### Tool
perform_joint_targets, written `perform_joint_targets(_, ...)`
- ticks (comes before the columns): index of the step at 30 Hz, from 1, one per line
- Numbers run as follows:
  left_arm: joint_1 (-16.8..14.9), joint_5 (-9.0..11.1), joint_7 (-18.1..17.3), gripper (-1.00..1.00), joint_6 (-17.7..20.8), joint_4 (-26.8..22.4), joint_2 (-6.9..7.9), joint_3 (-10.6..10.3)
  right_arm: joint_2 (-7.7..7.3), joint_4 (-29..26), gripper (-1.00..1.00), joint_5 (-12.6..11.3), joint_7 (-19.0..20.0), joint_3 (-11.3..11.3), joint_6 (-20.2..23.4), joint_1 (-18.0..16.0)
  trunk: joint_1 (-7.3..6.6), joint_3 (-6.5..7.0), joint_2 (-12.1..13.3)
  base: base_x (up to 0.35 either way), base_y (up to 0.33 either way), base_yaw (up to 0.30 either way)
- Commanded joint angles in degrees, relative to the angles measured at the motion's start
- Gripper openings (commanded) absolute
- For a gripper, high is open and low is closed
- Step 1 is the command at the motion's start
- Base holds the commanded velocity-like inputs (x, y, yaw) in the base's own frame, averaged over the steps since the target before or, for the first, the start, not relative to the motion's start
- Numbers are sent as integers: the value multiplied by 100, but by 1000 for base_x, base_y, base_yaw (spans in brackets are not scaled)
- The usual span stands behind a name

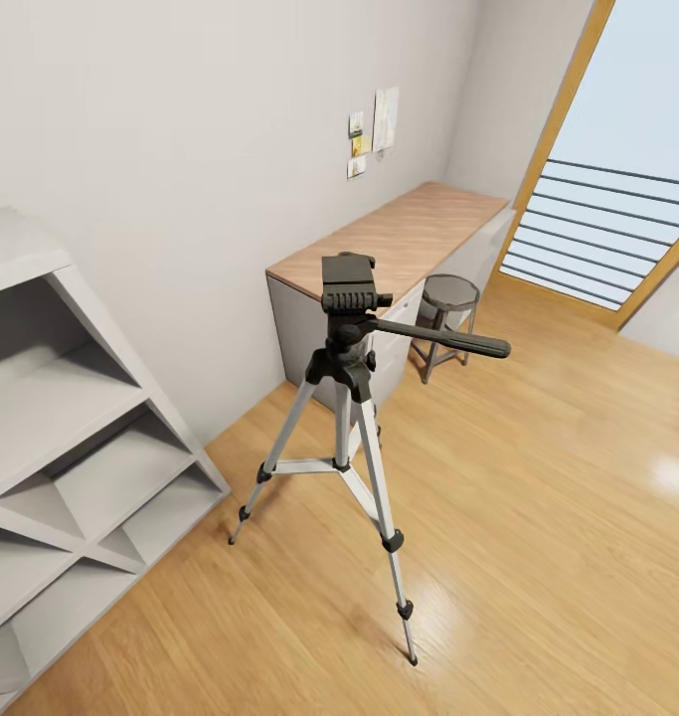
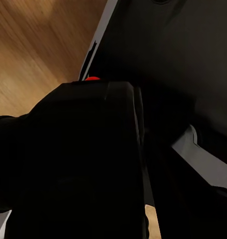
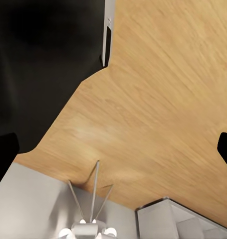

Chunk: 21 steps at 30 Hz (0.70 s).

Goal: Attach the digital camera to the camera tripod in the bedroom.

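Here, camera tripod [image 1: 343, 398] near desk [image 1: 399, 234]

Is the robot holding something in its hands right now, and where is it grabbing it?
The left wrist view shows the digital camera very close, red dot up, probably held; the exact hold is hidden. The right fingers hold nothing.

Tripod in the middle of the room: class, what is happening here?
The camera tripod stands on the bedroom's wood floor near a desk, its head bare. In the left wrist view, the digital camera with its red dot sits right against the lens, apparently in the left claw. It is not yet mounted.
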Motion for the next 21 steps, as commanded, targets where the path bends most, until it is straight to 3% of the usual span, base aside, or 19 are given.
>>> perform_joint_targets(1,-1,10,-31,-100,17,-1,3,37,0,7,100,55,14,-49,11,-6,3,-7,-8,0,0,0)
perform_joint_targets(21,-1,12,-3,-100,17,-1,2,37,52,7,100,63,16,-49,5,-6,3,-7,-8,0,0,0)
